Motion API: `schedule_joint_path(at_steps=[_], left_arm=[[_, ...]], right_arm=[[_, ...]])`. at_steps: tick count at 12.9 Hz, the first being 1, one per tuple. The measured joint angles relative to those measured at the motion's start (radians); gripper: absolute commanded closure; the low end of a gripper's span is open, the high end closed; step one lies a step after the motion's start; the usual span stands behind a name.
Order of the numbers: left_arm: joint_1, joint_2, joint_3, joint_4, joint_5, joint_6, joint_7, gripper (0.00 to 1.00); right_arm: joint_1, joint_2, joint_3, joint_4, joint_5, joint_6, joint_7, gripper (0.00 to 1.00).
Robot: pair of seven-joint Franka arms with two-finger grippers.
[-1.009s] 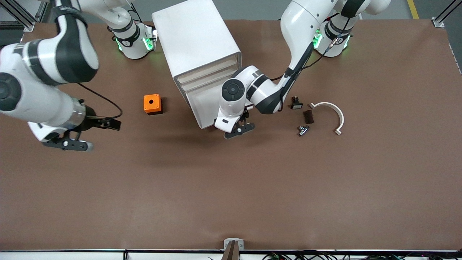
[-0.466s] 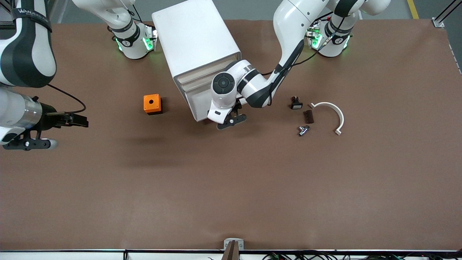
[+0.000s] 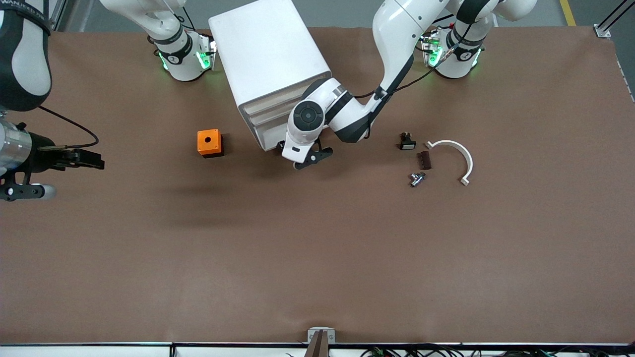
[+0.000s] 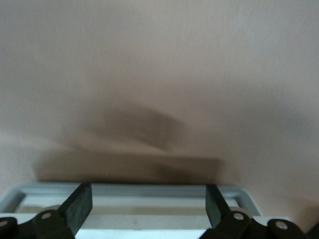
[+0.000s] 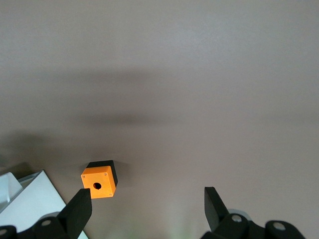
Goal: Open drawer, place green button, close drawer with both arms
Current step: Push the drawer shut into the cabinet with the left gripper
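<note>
Hovering at drawer (image 3: 268, 133) front: left end effector (image 3: 308, 157), fingers apart; right end effector (image 3: 30, 173) apart.

Standing between the two arm bases: cabinet (image 3: 270, 64), drawer fronts facing the front camera. Sitting beside it toward the right arm's end: cube (image 3: 209, 143). Lying toward the left arm's end: curved bracket (image 3: 454, 157), three small parts clustering just beside it. Hanging at the cabinet's front: left gripper (image 3: 306, 157).
</note>
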Motion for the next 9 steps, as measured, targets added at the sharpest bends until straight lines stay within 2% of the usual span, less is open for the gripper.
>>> schedule_joint_path(at_steps=[5, 9], left_arm=[[-0.014, 0.013, -0.015, -0.013, -0.141, 0.000, 0.000, 0.00], [-0.010, 0.017, -0.014, -0.014, -0.178, 0.000, 0.002, 0.00]], right_arm=[[-0.034, -0.004, 0.000, 0.052, 0.000, -0.046, -0.038, 0.00], [-0.037, -0.010, 0.000, 0.126, -0.001, -0.084, -0.038, 0.00]])
